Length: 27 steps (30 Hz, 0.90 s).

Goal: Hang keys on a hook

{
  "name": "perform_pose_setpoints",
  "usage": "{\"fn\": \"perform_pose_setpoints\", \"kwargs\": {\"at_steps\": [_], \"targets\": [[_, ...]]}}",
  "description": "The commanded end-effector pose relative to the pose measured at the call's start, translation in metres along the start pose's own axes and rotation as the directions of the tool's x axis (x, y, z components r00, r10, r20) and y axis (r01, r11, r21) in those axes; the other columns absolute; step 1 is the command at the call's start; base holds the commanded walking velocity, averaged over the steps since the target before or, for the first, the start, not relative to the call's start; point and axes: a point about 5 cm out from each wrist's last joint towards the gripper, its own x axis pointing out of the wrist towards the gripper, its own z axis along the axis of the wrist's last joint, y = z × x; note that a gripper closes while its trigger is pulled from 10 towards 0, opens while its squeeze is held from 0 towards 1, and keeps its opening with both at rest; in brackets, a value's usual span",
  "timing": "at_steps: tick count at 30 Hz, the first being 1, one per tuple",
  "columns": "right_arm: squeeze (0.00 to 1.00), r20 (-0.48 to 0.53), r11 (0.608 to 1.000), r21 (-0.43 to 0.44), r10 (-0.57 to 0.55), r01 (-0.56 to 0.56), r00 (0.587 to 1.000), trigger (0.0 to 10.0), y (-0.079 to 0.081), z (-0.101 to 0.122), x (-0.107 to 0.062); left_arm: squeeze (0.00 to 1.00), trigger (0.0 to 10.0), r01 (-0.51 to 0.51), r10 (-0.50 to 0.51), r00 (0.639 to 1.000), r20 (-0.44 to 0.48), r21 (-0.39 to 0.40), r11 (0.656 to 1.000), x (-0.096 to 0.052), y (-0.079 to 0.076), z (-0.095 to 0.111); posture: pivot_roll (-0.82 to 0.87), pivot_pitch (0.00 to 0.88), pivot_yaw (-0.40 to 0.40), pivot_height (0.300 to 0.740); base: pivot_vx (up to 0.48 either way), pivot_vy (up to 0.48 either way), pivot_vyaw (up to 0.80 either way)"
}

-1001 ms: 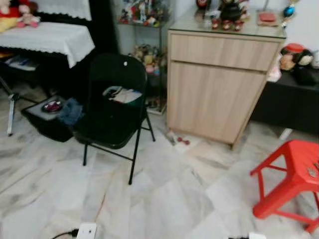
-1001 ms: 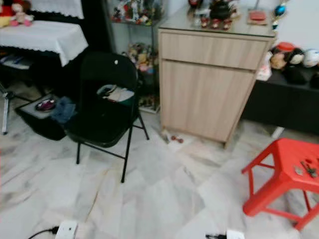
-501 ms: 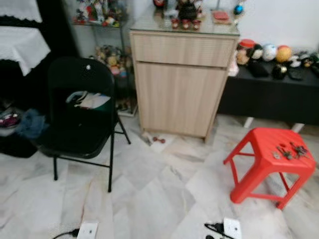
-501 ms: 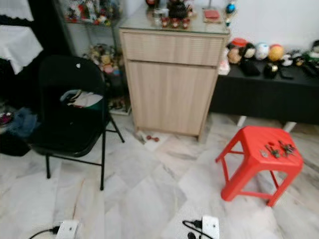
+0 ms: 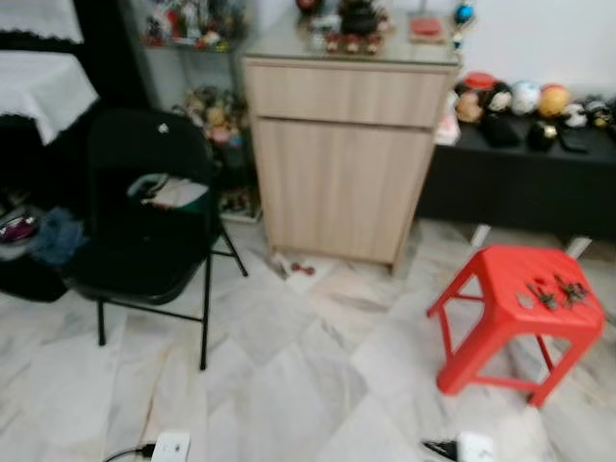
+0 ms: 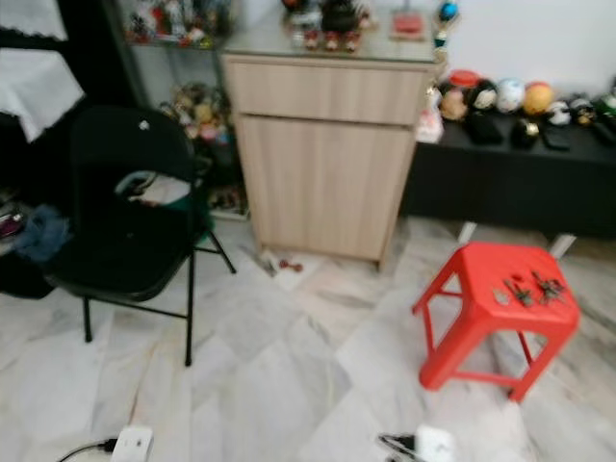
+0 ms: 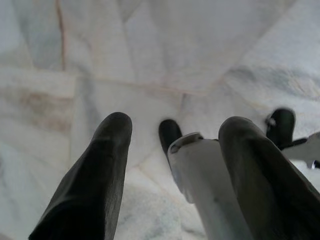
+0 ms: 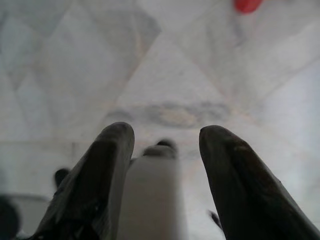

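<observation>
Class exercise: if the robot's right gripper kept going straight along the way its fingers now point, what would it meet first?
Most likely the pale marble-tiled floor. The open right gripper points down at bare tiles, with nothing between; a pale blurred part near the fingers seems the robot's own. Depth is unclear.

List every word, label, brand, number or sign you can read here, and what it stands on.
No text can be read anywhere.
Papers on the black folding chair: too blurred to tell whether they bear print.
Trinkets on the wooden cabinet and the black bench: too small and blurred for any label.
</observation>
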Motion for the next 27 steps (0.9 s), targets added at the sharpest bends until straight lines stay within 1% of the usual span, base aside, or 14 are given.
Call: {"fn": "perform_pose_setpoints", "kwargs": {"at_steps": [1, 6, 9, 10, 12, 14, 17, 21, 22, 23, 25, 26, 27], "targets": [[0.00, -0.001, 0.999, -0.005, -0.041, 0.041, 0.999, 10.0, -0.010, -0.002, -0.002, 0.00, 10.0, -0.006, 0.006, 1.000, -0.016, 0.003, 1.000, -0.001, 0.002, -0.004, 0.03, 0.034, 0.013, 0.740, 0.000, -0.304, -0.79], [0.00, -0.001, 0.999, -0.010, -0.039, 0.039, 0.999, 10.0, -0.009, -0.002, -0.002, 0.00, 10.0, -0.007, 0.007, 1.000, -0.013, 0.000, 1.000, 0.000, 0.001, -0.003, 0.03, 0.030, 0.009, 0.740, 0.000, -0.305, -0.79], [0.00, 0.005, 0.998, -0.013, -0.059, 0.059, 0.998, 10.0, -0.028, 0.002, -0.006, 0.00, 10.0, -0.007, 0.007, 1.000, -0.011, -0.003, 1.000, 0.000, 0.001, -0.003, 0.03, 0.029, 0.007, 0.740, 0.000, -0.304, -0.79], [0.00, 0.012, 0.997, -0.013, -0.070, 0.070, 0.997, 10.0, -0.040, 0.007, -0.009, 0.00, 10.0, -0.008, 0.008, 1.000, -0.011, -0.003, 1.000, 0.000, 0.001, -0.003, 0.03, 0.029, 0.006, 0.740, 0.000, -0.307, -0.79], [0.00, 0.020, 0.997, -0.015, -0.076, 0.077, 0.997, 10.0, -0.048, 0.010, -0.011, 0.00, 10.0, -0.011, 0.011, 1.000, -0.011, -0.005, 1.000, -0.001, 0.002, -0.003, 0.03, 0.027, 0.004, 0.740, 0.000, -0.306, -0.73], [0.00, 0.027, 0.997, -0.025, -0.075, 0.076, 0.997, 10.0, -0.052, 0.012, -0.012, 0.00, 10.0, -0.012, 0.012, 1.000, -0.011, -0.007, 1.000, -0.001, 0.002, -0.003, 0.03, 0.028, 0.002, 0.740, 0.000, -0.304, -0.34], [0.00, 0.032, 0.997, -0.044, -0.063, 0.065, 0.997, 10.0, -0.049, 0.012, -0.011, 0.00, 10.0, -0.016, 0.015, 1.000, -0.010, -0.012, 1.000, -0.001, 0.004, -0.004, 0.04, 0.027, 0.000, 0.740, 0.000, -0.299, 0.00], [0.00, 0.052, 0.998, -0.035, -0.053, 0.055, 0.997, 10.0, -0.046, 0.015, -0.010, 0.00, 10.0, -0.020, 0.020, 1.000, -0.010, -0.015, 1.000, -0.002, 0.006, -0.004, 0.04, 0.030, 0.001, 0.740, 0.000, -0.315, 0.00], [0.00, 0.053, 0.998, -0.044, -0.051, 0.053, 0.997, 10.0, -0.045, 0.016, -0.010, 0.00, 10.0, -0.021, 0.021, 1.000, -0.010, -0.016, 1.000, -0.002, 0.007, -0.005, 0.04, 0.029, 0.001, 0.740, 0.000, -0.401, 0.00], [0.00, 0.057, 0.995, -0.077, -0.053, 0.057, 0.997, 10.0, -0.042, 0.019, -0.008, 0.00, 10.0, -0.023, 0.023, 1.000, -0.011, -0.015, 1.000, -0.002, 0.008, -0.005, 0.04, 0.030, 0.003, 0.740, 0.000, -0.401, 0.00], [0.00, 0.060, 0.993, -0.096, -0.056, 0.062, 0.997, 10.0, -0.041, 0.021, -0.007, 0.00, 10.0, -0.025, 0.024, 1.000, -0.012, -0.015, 1.000, -0.002, 0.009, -0.005, 0.04, 0.030, 0.002, 0.740, 0.000, -0.401, 0.00], [0.00, 0.065, 0.993, -0.101, -0.057, 0.063, 0.996, 10.0, -0.037, 0.022, -0.006, 0.00, 10.0, -0.025, 0.025, 1.000, -0.012, -0.015, 1.000, -0.002, 0.009, -0.005, 0.04, 0.029, 0.002, 0.740, 0.000, -0.401, 0.80], [0.00, 0.066, 0.993, -0.103, -0.054, 0.061, 0.996, 10.0, -0.029, 0.022, -0.004, 0.00, 10.0, -0.025, 0.025, 1.000, -0.012, -0.015, 1.000, -0.002, 0.009, -0.005, 0.04, 0.029, 0.002, 0.740, 0.000, -0.401, 0.80]]}}
